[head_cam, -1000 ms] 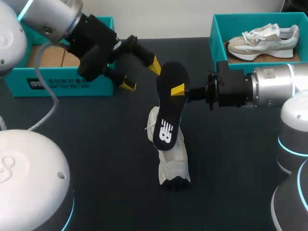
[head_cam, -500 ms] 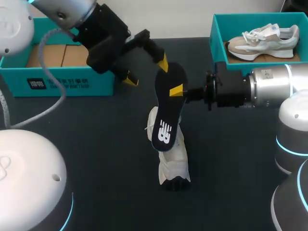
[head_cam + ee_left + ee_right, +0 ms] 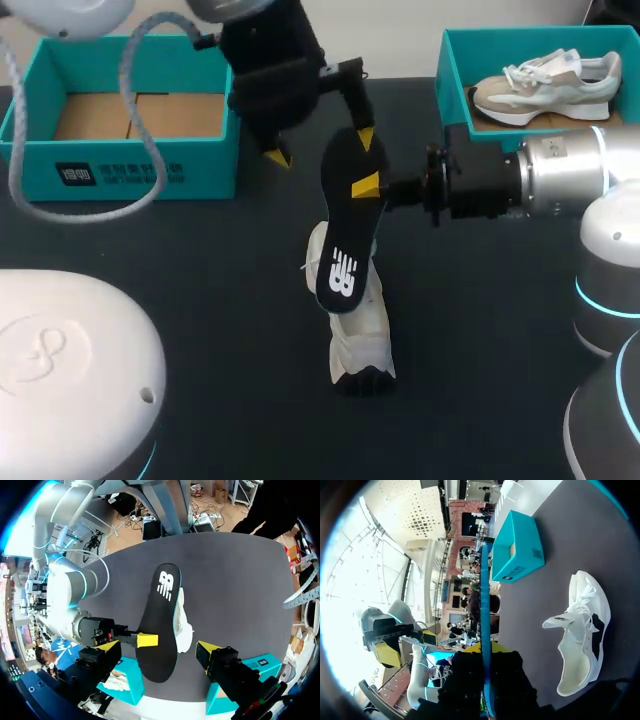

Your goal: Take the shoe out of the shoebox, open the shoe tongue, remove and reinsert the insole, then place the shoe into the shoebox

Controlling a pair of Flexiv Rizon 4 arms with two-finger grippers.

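In mid-air, right gripper [image 3: 368, 187]: pinching the insole [image 3: 345, 240] by its edge, above the shoe [image 3: 360, 335].
Left gripper [image 3: 321, 148]: spread wide, above the insole's upper end, not yet touching it.
Shoe: on the table [image 3: 200, 300], under the insole, outside both boxes.
Left box [image 3: 120, 172]: cardboard inside.
Right box [image 3: 455, 90]: holds a second shoe [image 3: 545, 85].
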